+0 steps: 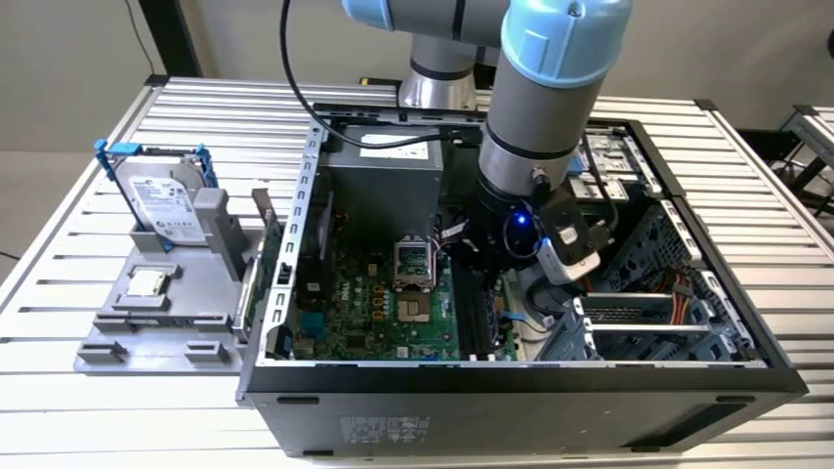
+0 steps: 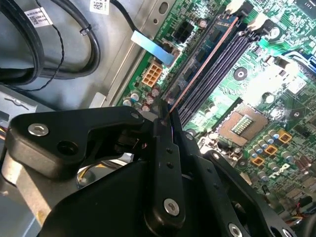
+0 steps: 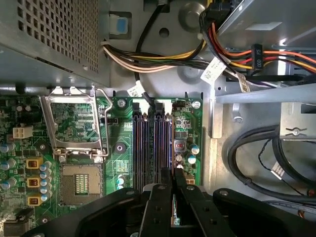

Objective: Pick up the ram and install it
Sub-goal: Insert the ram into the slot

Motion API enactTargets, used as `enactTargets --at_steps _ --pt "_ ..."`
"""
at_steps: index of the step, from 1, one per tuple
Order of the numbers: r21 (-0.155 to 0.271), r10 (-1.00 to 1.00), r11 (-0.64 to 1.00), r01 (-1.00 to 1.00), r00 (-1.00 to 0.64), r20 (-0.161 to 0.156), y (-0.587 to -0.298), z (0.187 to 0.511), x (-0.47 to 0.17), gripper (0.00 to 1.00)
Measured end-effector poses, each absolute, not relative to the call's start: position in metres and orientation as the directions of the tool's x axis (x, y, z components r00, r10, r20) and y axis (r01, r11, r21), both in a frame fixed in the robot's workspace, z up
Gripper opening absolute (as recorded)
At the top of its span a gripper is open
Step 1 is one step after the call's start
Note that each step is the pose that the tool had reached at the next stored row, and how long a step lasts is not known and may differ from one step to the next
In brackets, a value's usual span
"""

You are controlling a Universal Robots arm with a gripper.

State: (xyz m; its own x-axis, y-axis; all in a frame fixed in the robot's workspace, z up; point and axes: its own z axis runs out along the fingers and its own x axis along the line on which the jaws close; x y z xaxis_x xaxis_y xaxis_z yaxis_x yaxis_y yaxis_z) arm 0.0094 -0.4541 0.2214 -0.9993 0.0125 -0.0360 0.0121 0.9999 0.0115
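Open computer case (image 1: 729, 322) on slatted metal table (image 1: 78, 410). Green motherboard (image 1: 378, 313) inside, empty processor socket (image 3: 79, 182) beside black memory slots (image 3: 140, 148). Grey fixture (image 1: 156, 322) at exterior view's left, holding upright hard drive (image 1: 163, 200). Coloured wire bundle (image 3: 163, 61) near grey power supply (image 1: 385, 186).

We count one arm (image 1: 541, 117) with one tool (image 3: 173, 197), and one open computer case (image 1: 521, 376) on the surface (image 1: 729, 137). Inside sit one motherboard (image 1: 378, 313), one processor socket (image 3: 79, 185) and four memory slots (image 3: 153, 148). One ram (image 2: 202, 64) stands at the slots. At nine o'clock of the case, one grey holder (image 1: 156, 322) carries one hard drive (image 1: 163, 205).
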Motion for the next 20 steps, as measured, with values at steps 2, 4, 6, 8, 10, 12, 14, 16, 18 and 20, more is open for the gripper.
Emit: enactTargets --at_steps 2,4,6,8,10,12,14,16,18,20 --pt "0.012 0.013 1.0 0.012 -0.999 -0.036 -0.4543 0.2213 0.0094 0.0" --pt "0.012 0.013 1.0 0.012 -0.999 -0.036 -0.4551 0.2212 0.0094 0.0" --pt "0.011 0.013 1.0 0.012 -0.999 -0.036 -0.4558 0.2212 0.0094 0.0" --pt "0.011 0.012 1.0 0.012 -0.999 -0.036 -0.456 0.2212 0.0094 0.0" --pt "0.01 0.012 1.0 0.012 -0.999 -0.036 -0.4564 0.2211 0.0094 0.0" --pt "0.009 0.011 1.0 0.01 -0.999 -0.036 -0.4568 0.2207 0.0091 0.0" --pt "0.008 0.01 1.0 0.01 -0.999 -0.036 -0.4569 0.2204 0.0085 0.0" --pt "0.008 0.01 1.0 0.01 -0.999 -0.036 -0.4569 0.2196 0.0078 0.0" --pt "0.007 0.01 1.0 0.009 -0.999 -0.036 -0.4569 0.2184 0.0075 0.0" --pt "0.007 0.01 1.0 0.009 -0.999 -0.036 -0.4568 0.2168 0.0072 0.0"
